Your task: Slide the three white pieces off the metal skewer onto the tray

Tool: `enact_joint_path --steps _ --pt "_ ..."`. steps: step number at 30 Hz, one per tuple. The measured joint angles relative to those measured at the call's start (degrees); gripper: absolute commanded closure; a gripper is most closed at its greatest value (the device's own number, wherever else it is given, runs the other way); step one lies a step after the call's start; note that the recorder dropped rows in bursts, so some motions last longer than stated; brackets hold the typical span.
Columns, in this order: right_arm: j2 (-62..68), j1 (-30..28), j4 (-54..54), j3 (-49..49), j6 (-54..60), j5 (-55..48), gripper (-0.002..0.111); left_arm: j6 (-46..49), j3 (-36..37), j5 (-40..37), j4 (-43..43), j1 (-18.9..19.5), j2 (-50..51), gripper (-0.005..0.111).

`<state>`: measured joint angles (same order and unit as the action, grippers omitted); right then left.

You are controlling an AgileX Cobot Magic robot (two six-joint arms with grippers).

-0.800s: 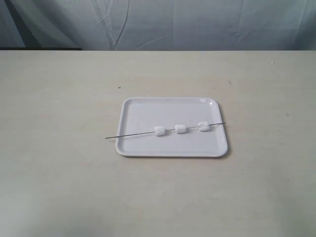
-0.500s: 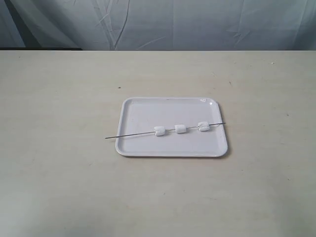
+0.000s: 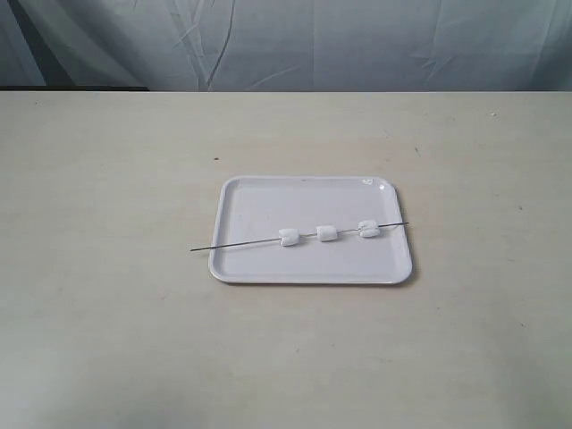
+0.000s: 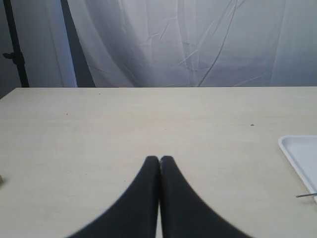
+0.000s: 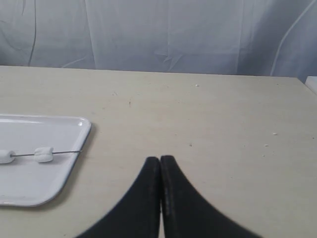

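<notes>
The white tray (image 3: 311, 268) lies in the middle of the beige table. Across it rests the thin metal skewer (image 3: 246, 244), its ends sticking out past the tray's left and right rims. Three white pieces are threaded on it: one (image 3: 289, 237), one (image 3: 327, 233) and one (image 3: 368, 229). Neither arm shows in the exterior view. My left gripper (image 4: 159, 158) is shut and empty, with the tray's corner (image 4: 297, 153) off to one side. My right gripper (image 5: 160, 158) is shut and empty too; the tray (image 5: 29, 183) and two pieces, among them (image 5: 43, 154), lie to its side.
A pale wrinkled curtain (image 3: 286, 45) hangs behind the table's far edge. A dark stand pole (image 4: 15, 44) rises at the back in the left wrist view. Bare tabletop surrounds the tray on all sides.
</notes>
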<state>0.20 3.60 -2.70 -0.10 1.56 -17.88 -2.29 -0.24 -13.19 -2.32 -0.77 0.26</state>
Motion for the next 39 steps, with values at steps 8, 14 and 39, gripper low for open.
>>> enact_joint_path --steps 8,14,39 --pt "0.00 0.00 17.31 0.00 0.00 24.58 0.109 0.00 0.03 17.06 9.18 0.00 0.00 0.107" --pt "0.00 0.00 22.66 0.00 0.00 31.12 0.109 0.00 0.03 20.87 3.50 0.00 0.00 0.107" --pt "9.02 0.13 20.47 -23.33 -2.72 24.16 0.109 -34.36 -17.27 39.37 -44.52 0.00 11.45 0.067"
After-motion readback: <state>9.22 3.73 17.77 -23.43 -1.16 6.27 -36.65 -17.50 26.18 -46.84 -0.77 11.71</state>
